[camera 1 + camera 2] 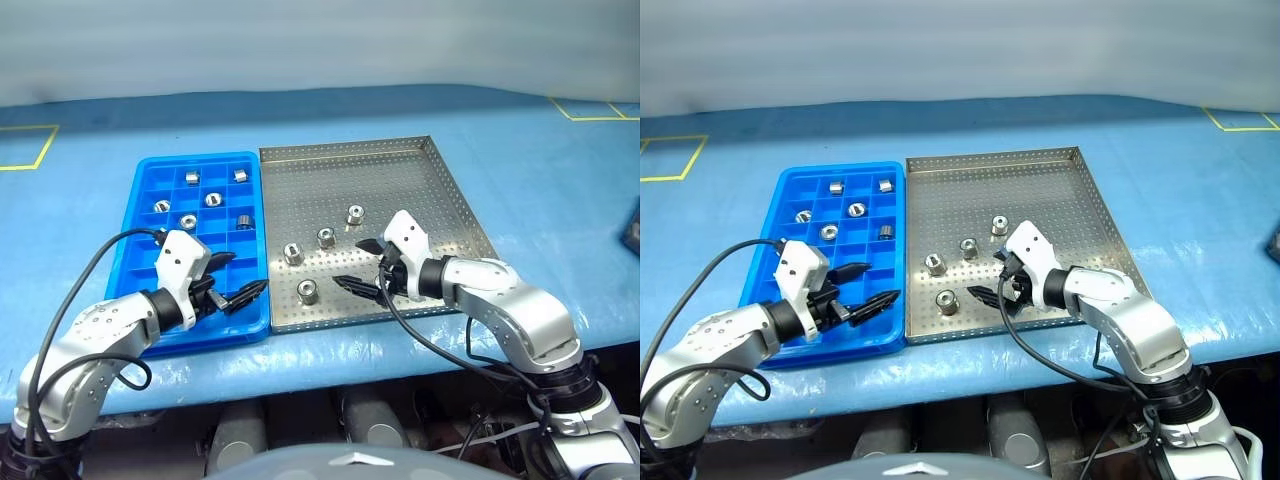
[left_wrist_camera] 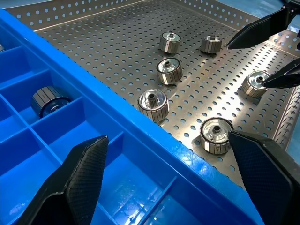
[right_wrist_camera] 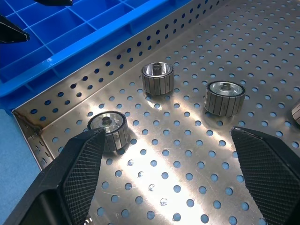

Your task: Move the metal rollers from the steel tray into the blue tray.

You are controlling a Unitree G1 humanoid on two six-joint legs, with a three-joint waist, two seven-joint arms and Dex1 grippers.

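Blue table covering under everything, marked with yellow tape lines at the far corners. Six metal rollers left on the steel tray's perforated floor: one toward the middle, two nearer and further left, the fourth close to the near-left corner, and two more by the right gripper. Each upright on a flat end, central hole up, all well apart from one another. Six more rollers already in the blue tray, spread singly through compartments in its far half; one of them lying on its side. Blue tray just beside the steel tray on the left, long sides touching or nearly so.

Right gripper over the steel tray's near edge, fingers spread wide, nothing between them, the near-left roller just off its lower fingertip. Left gripper above the blue tray's near-right compartments, likewise spread wide and empty, pointing toward the steel tray.
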